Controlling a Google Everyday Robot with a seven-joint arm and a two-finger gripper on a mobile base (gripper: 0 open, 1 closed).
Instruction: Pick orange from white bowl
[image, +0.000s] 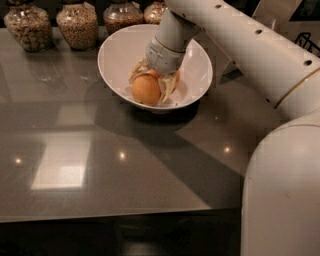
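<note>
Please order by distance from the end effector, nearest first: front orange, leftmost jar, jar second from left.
The end effector is inside the white bowl.
1. Orange, at it, in the bowl.
2. Second jar, back left.
3. Leftmost jar, far back left.
</note>
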